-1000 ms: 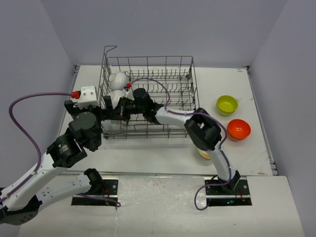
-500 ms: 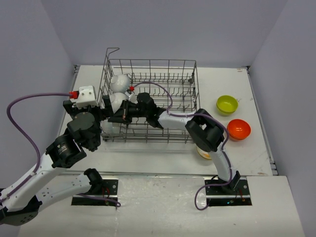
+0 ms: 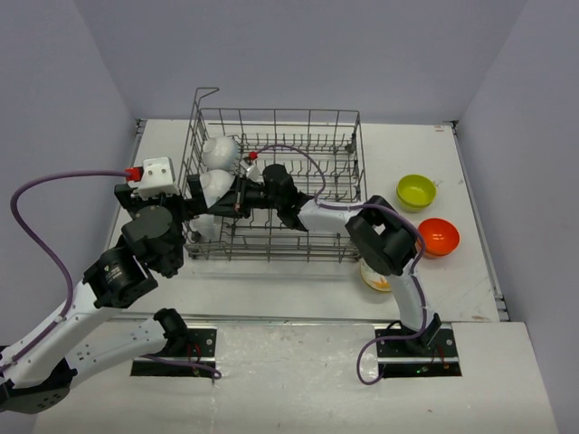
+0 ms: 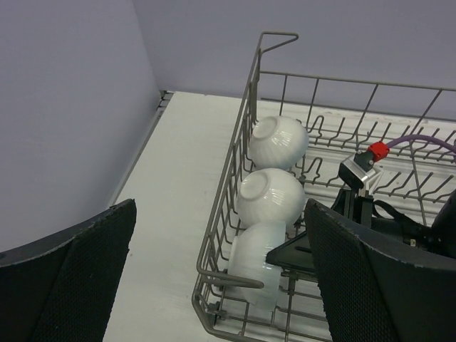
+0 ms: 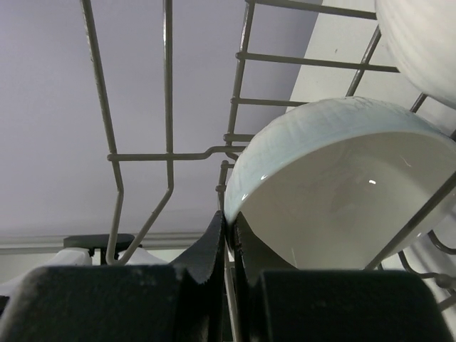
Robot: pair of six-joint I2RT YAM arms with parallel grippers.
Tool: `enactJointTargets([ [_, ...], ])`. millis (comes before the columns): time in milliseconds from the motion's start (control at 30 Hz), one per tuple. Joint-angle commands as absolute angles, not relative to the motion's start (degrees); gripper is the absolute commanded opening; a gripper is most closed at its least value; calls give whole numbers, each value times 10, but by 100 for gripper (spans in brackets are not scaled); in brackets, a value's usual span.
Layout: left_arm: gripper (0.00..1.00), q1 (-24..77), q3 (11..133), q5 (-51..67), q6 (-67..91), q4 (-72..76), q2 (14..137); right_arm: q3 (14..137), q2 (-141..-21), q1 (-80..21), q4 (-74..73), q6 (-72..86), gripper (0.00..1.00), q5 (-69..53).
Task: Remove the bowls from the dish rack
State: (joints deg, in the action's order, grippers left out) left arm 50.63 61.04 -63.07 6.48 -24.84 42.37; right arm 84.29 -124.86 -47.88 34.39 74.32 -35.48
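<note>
Right gripper was found fully closed on the rim of a round white ribbed bowl, inside the left end of the rectangular grey wire dish rack. It was one of three in that row. Left gripper hung wide open and empty, just outside the rack's left wall.

Glossy white bowls, bare metal-wire rack

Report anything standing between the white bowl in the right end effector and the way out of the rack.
Nothing visible overhead: the dish rack is open on top. The right end effector is shut on the white bowl's rim. Sideways, the rack's wire wall and another white bowl stand close.
</note>
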Motion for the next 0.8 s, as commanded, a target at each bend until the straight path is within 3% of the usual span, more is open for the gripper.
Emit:
enactJointTargets([
  [0,100,500,615,-635,76,-231,425,842,-1183,-466,404,737,0,-375],
  [500,100,499,626,-640,103,-237,422,832,-1146,-444,477,724,0,-428],
  [767,100,498,624,-652,116,-228,407,829,-1087,-437,447,672,0,-452],
])
